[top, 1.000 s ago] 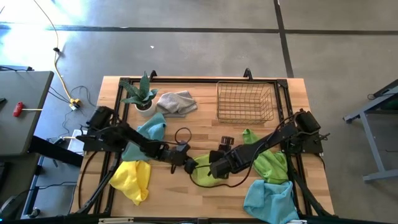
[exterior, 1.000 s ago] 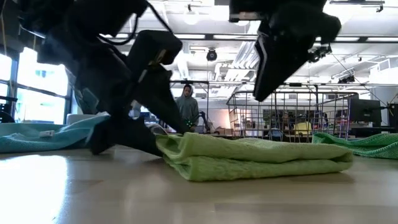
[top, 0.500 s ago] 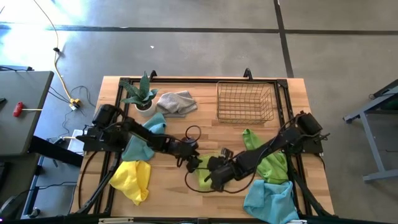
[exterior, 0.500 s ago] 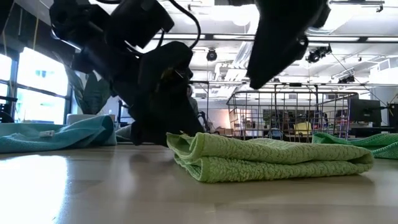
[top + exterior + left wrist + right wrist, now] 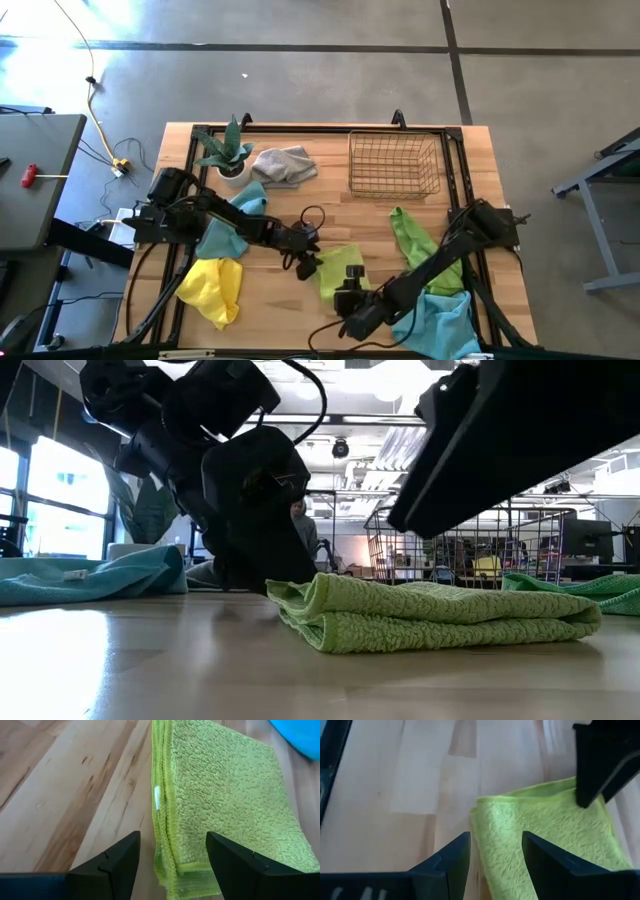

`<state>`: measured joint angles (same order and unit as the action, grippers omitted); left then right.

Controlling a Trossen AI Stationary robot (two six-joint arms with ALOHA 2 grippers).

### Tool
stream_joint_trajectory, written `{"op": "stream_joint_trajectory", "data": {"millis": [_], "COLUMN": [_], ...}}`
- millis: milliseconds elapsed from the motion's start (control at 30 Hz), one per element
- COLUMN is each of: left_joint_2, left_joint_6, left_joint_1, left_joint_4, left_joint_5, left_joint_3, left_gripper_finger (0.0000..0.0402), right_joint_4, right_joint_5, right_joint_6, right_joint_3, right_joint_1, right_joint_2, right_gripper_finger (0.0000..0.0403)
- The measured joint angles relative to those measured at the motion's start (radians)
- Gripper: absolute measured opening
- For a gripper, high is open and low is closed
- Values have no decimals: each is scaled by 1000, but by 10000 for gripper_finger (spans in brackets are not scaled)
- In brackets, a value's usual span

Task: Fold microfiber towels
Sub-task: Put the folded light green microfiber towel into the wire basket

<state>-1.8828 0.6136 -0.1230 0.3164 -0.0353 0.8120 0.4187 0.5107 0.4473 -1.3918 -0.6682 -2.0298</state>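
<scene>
A lime green towel [image 5: 340, 270] lies folded flat on the table's middle, seen also in the low view [image 5: 430, 615]. My left gripper [image 5: 308, 262] is open at the towel's left end. Its fingers stand on either side of the folded edge with the white tag [image 5: 157, 800]. My right gripper [image 5: 352, 292] is open and empty, raised just on the near side of the towel [image 5: 545, 825]. Unfolded towels lie around: a yellow one [image 5: 212, 288], a light blue one [image 5: 238, 215] under my left arm, a grey one [image 5: 283, 163], a green one [image 5: 425, 250] and a light blue one [image 5: 435, 320]. My left gripper [image 5: 172, 862] hangs low over the folded towel's left end, pointing down and toward the table's right. I cannot tell whether its fingers [image 5: 120, 862] touch the cloth.
A wire basket [image 5: 393, 163] stands at the far right and a potted plant [image 5: 225, 150] at the far left. A black cable loop [image 5: 312, 215] lies behind my left gripper. A black frame runs along the table's edges [image 5: 300, 130]. A person stands in the room beyond [image 5: 300, 520].
My right gripper has drawn back from over the green towel toward the table's near edge, which leaves the folded towel uncovered. My left gripper is still at the towel's left end. The towel has slid slightly toward the right.
</scene>
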Motion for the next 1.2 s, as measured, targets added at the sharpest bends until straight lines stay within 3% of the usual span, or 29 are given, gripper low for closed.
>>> {"op": "stream_joint_trajectory", "data": {"millis": [267,767,1067,1200], "left_joint_2": [0,0,0,0], "left_joint_6": [1,10,10,10], "left_joint_1": [-7,-19,-37,-45], "left_joint_4": [0,0,1,2], "left_joint_5": [-1,2,2,9], "left_joint_3": [0,0,0,-1], "left_gripper_finger": [218,218,218,218], "right_joint_4": [-24,-24,-15,-10], "right_joint_5": [-16,119,196,175], "right_joint_6": [-37,-207,-165,-109], "right_joint_3": [0,-6,-5,-4], "right_joint_1": [-13,-25,-10,2], "right_joint_2": [-80,-159,-172,-172], "right_gripper_finger": [172,171,170,141]}}
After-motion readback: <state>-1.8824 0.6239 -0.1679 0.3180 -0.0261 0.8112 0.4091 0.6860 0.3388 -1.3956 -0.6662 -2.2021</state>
